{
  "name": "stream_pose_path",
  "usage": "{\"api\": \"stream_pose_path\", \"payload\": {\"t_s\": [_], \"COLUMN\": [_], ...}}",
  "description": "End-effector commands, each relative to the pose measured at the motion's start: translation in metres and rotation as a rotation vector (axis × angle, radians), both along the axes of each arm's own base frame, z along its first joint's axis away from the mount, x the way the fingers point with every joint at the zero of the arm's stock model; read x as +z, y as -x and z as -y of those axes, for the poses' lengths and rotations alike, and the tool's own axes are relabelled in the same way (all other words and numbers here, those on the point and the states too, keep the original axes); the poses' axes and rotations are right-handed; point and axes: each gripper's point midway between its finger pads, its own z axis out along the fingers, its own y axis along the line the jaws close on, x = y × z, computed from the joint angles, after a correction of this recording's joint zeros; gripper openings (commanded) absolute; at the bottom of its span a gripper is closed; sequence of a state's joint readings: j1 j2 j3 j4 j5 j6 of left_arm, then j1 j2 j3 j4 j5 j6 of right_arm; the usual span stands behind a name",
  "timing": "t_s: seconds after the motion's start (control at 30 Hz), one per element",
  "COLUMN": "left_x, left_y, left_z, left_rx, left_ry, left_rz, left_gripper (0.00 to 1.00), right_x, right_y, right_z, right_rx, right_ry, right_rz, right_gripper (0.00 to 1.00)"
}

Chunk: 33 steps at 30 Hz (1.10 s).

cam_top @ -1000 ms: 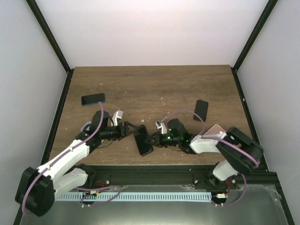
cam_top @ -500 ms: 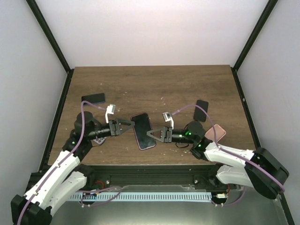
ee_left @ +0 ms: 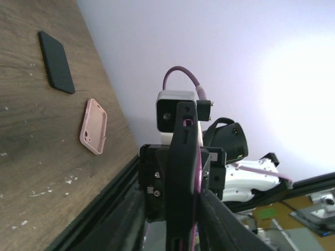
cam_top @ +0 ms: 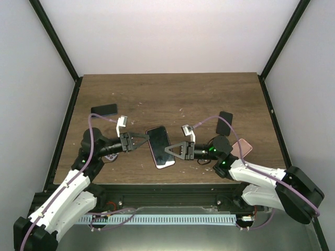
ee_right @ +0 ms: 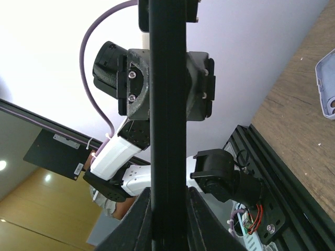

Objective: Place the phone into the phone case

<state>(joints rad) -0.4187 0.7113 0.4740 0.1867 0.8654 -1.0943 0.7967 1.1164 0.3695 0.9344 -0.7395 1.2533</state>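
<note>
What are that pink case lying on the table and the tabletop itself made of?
The pink case looks like soft matte plastic or silicone: dull, with rounded corners and a raised lip; I can't tell which. The tabletop looks like wood or wood-print laminate: brown grain streaks, light scuffs.

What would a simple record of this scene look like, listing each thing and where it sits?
phone: screen up, between the two pincers, over the near middle of the table
right pincer: shut on the phone's right edge
left pincer: fingers either side of the phone's left edge; grip unclear
pink case: empty, open side up, near the table's right edge
left dark slab: lying flat, untouched
right dark slab: lying flat, just beyond the pink case
</note>
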Motion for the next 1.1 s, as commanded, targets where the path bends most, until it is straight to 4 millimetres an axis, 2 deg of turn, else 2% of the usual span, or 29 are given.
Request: {"api": "stream_pose_path", "payload": {"t_s": [0.0, 0.23, 0.47, 0.57, 0.67, 0.77, 0.87, 1.07], "left_x": [0.0, -0.011, -0.018, -0.022, -0.025, -0.025, -0.025, -0.032], "left_y": [-0.001, -0.008, -0.008, -0.007, -0.006, -0.002, 0.006, 0.009], "left_z": [0.0, 0.0, 0.0, 0.0, 0.0, 0.002, 0.006, 0.008], "left_rx": [-0.003, 0.014, 0.015, 0.016, 0.005, -0.024, -0.081, -0.101], "left_ry": [0.012, -0.053, -0.081, -0.093, -0.093, -0.075, -0.034, 0.006], "left_rz": [0.005, -0.021, -0.034, -0.049, -0.059, -0.055, -0.063, -0.09], "left_gripper": [0.26, 0.0, 0.0, 0.14, 0.4, 0.52, 0.58, 0.61], "right_x": [0.021, 0.009, -0.002, 0.003, 0.012, 0.021, 0.031, 0.048], "right_y": [0.007, 0.003, -0.006, -0.009, -0.015, -0.025, -0.032, -0.04], "right_z": [0.002, -0.002, -0.005, -0.002, 0.001, 0.002, 0.002, 0.002], "right_rx": [0.016, 0.017, -0.022, -0.056, -0.096, -0.145, -0.177, -0.211], "right_ry": [-0.07, -0.031, 0.031, 0.006, -0.024, -0.041, -0.069, -0.127], "right_rz": [0.076, 0.049, 0.034, 0.022, 0.017, 0.009, -0.003, -0.004], "right_gripper": [0.12, 0.13, 0.14, 0.14, 0.14, 0.14, 0.14, 0.14]}}
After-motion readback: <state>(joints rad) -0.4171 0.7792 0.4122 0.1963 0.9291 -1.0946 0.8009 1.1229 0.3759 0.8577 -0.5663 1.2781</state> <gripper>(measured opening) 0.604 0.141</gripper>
